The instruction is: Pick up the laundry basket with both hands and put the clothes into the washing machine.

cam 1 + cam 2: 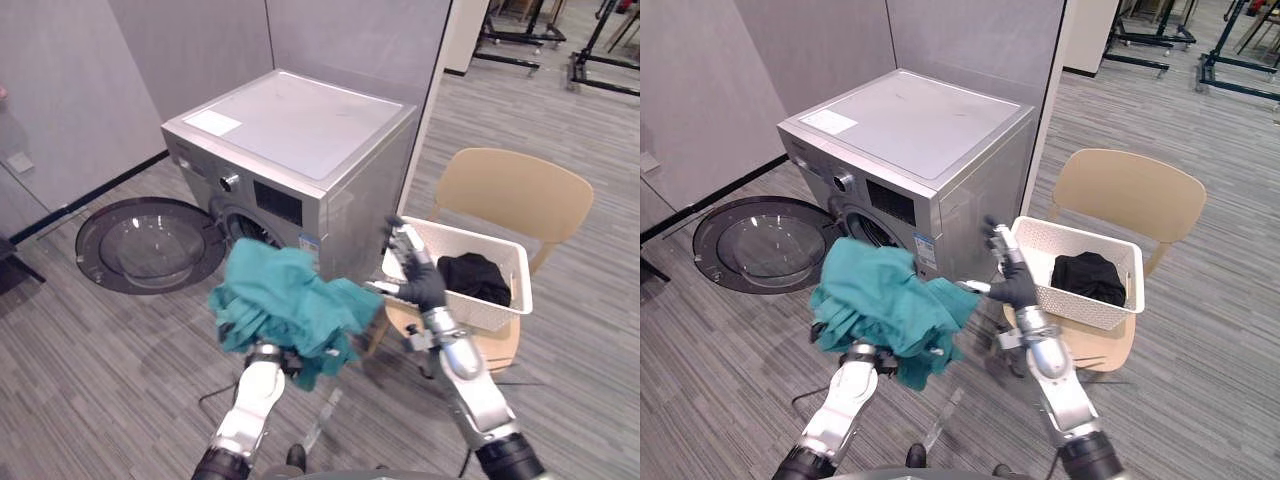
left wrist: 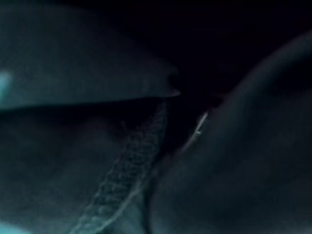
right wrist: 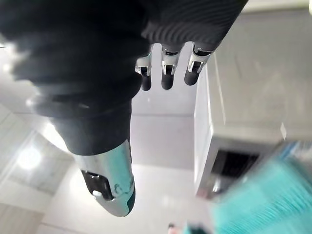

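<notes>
A teal cloth [image 1: 285, 305] is bunched up in the air in front of the washing machine [image 1: 300, 140]. It drapes over my left hand [image 1: 268, 352], whose silver wrist shows below it; the left wrist view looks into the cloth [image 2: 122, 170] from very close. My right hand [image 1: 415, 270] is raised and open, fingers [image 3: 165, 73] straight, right by the near left corner of the white laundry basket [image 1: 520, 275]. The basket sits on a tan chair [image 1: 515, 190] and holds a black garment [image 1: 475, 277].
The machine's round glass door [image 1: 150, 245] is swung fully open to the left, low over the floor, and the drum opening [image 1: 245, 228] shows behind the cloth. Grey partition walls stand behind the machine. Black metal frames [image 1: 590, 60] stand at the far right.
</notes>
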